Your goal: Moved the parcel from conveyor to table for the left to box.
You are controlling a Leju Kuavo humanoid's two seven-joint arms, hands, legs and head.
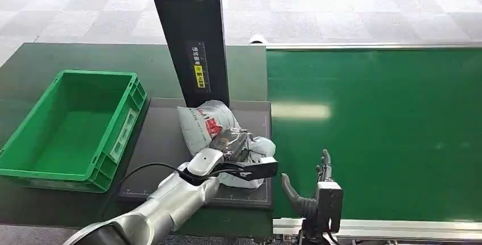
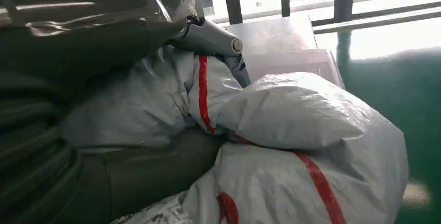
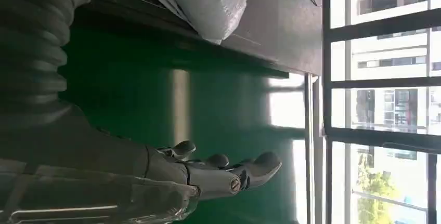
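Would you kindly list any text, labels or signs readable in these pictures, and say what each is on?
Black post: a column of white Chinese characters with a yellow label, too small to read.
Parcel: a red and black printed mark, too blurred to read.
Black mat: fine ruler ticks along its edges, no legible numbers.
No other text is visible.

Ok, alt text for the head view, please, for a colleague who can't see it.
The left hand grips a grey parcel on the dark mat, beside an empty green box. The right hand hovers open over the bare green conveyor.
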